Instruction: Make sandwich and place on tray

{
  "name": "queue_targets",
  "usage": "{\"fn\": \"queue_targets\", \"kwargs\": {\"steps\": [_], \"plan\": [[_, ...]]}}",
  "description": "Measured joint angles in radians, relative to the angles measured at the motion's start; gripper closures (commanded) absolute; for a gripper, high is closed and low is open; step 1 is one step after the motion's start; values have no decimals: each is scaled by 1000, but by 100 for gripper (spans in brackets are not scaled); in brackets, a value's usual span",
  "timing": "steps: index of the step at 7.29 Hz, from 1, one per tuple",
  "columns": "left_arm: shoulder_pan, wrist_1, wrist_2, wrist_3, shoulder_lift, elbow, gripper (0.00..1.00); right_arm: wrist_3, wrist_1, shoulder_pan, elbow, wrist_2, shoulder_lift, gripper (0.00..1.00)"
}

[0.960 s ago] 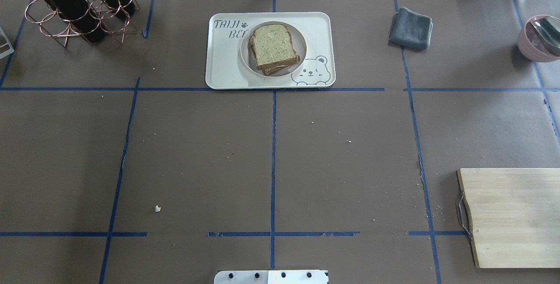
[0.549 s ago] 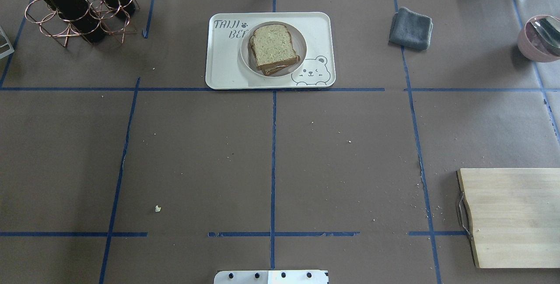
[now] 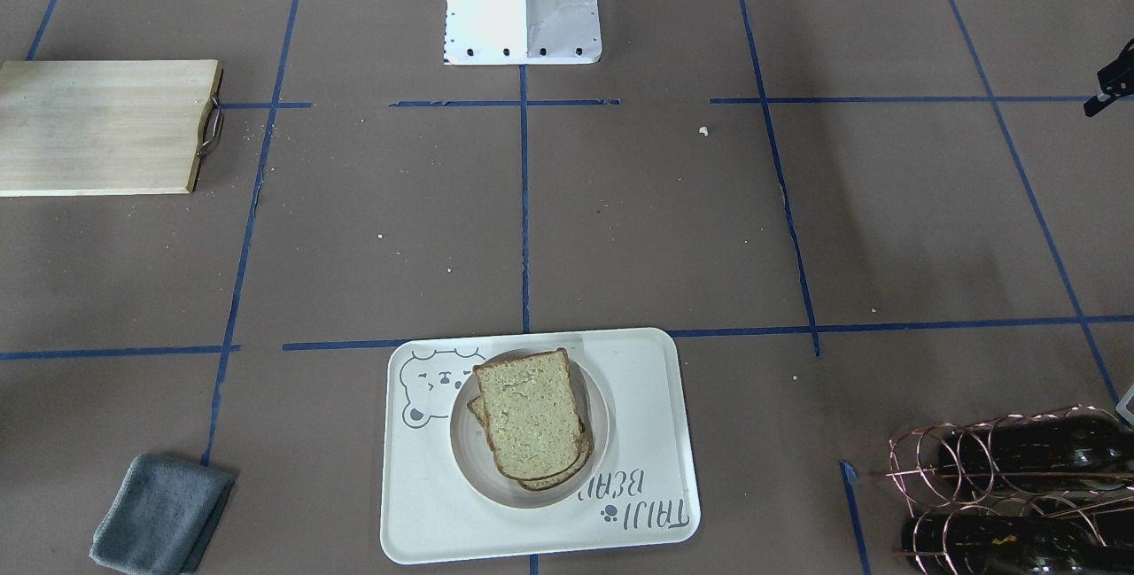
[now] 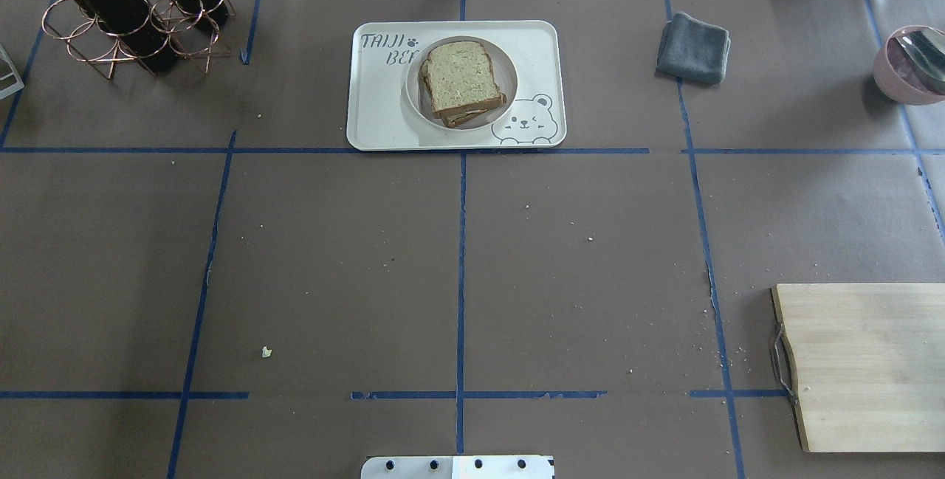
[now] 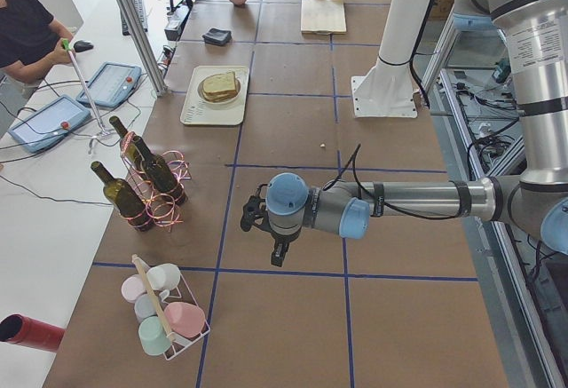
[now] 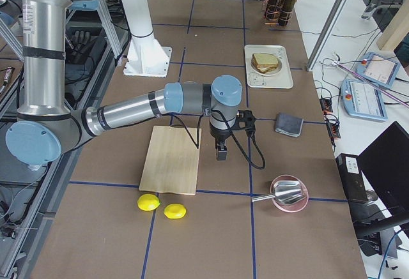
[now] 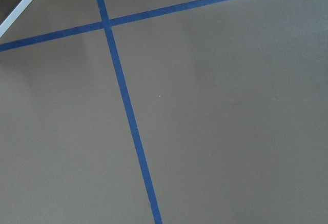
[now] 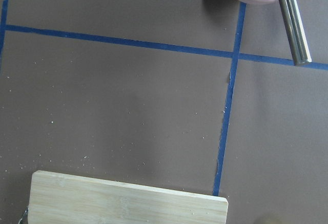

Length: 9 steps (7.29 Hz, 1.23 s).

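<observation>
Pale tan bread with a dark brown crust makes up the sandwich (image 4: 461,84): two squarish slices stacked slightly askew, with a thin pale layer showing between them at the near side. I cannot tell whether that layer is the egg. The stack lies on a small round white plate (image 4: 509,91), and the plate sits inside the large cream-white plastic tray with the grey bear face and lettering (image 4: 376,114). The tray rests at the middle of the counter's far edge, on the operators' side. With the sandwich assembled and resting on the tray, the task looks complete, and the plate is probably there to keep crumbs off the tray.

Both arms hang over bare brown paper, well apart from the tray, which suggests they are parked clear of the food. The left gripper (image 5: 277,253) points down near the counter's left end. The right gripper (image 6: 221,153) points down near the right end, just beside the light wooden board with a metal handle (image 4: 864,364). Neither wrist camera shows its fingers, so I cannot tell whether either is released or clenched. Nothing appears to hang from either one.

A folded grey cloth (image 4: 694,47) lies along the far edge, toward the right. Dark green bottles in a copper wire rack (image 4: 118,18) fill the far left corner.
</observation>
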<state>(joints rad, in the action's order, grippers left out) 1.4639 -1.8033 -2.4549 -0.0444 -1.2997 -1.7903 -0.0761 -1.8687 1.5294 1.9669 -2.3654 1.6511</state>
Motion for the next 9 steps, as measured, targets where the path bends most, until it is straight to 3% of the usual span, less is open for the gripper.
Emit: {"fn": "queue_targets", "kwargs": {"steps": [6, 9], "plan": [[58, 234, 2, -61, -35, -59, 0, 11, 0, -3, -31, 2, 12, 0], [67, 272, 55, -61, -64, -66, 0, 10, 5, -10, -51, 4, 11, 0]]}}
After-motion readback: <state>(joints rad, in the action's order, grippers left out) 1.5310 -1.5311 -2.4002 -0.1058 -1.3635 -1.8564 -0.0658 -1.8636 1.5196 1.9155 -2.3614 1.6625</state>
